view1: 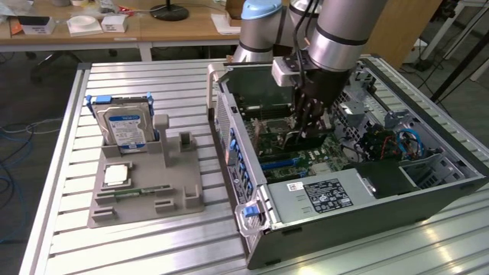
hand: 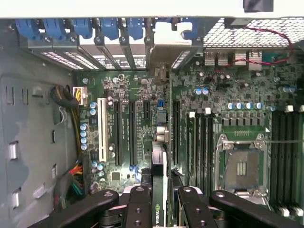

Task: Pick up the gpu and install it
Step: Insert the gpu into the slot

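- My claw (hand: pixel 160 195) is clamped on the gpu (hand: pixel 159 213); fingers (hand: pixel 138 205) press on both faces, card edge-on between them.
- Pick-up: done, judging by the grip. The gpu is off the table and inside the open computer case (view1: pixel 344 220).
- In the exterior view the claw reaches down into the case, low over the motherboard (hand: pixel 247 109).
- Gpu runs parallel to the long expansion slots (hand: pixel 124 133), roughly in line with the gap between them and the memory slots.
- Seated or not: can't tell, the bottom edge and slot contact are hidden under the card.
- Install: underway, not confirmed. The grip is not released yet.
- Grey parts holder (view1: pixel 145 189) sits on the table at the exterior view's left, with hard drive (view1: pixel 126 129) upright and memory stick (view1: pixel 141 192) lying flat.
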